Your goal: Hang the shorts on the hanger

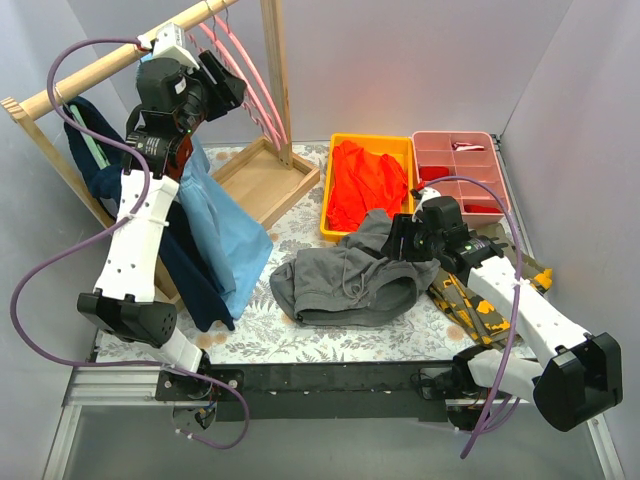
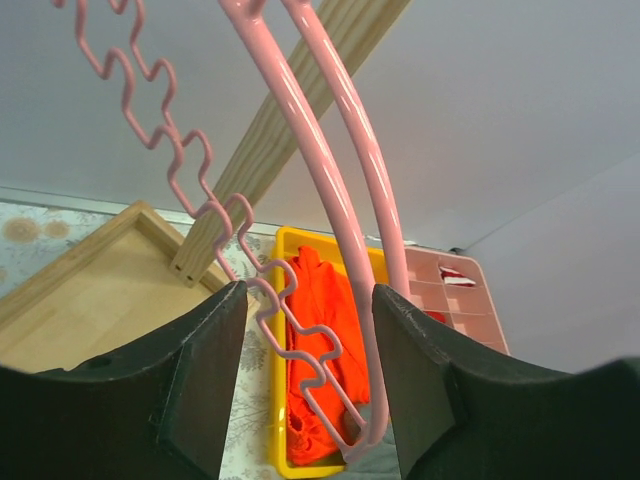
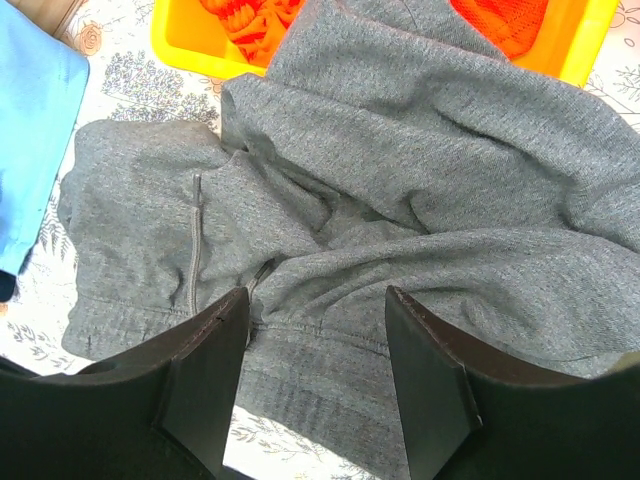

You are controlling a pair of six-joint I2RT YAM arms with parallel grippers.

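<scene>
"Shorts, dark grey: where are they found?"

"They are found crumpled on the middle of the tabletop, nearer the near edge. One leg is stretched toward the far edge and is laid over the near rim of the yellow tray, in which an orange garment is heaped."

"How is the right gripper set?"

"It is held over the right part of the shorts with its fingers partly open. Nothing is clasped. Whether the fabric is touched by the fingertips cannot be told."

"And the hanger?"

"It is hung from the wooden rail above the far left corner, just beside a second pink one alike. Both arched tops and the wavy lower bars are seen between the fingers of the left gripper, which is raised to the rail with its jaws parted. Nothing is gripped."

"What else is seen?"

"Light blue shorts are draped below the rail on the left. A pink compartment tray is placed at the far right corner, and camouflage cloth is spread by the right edge."
</scene>
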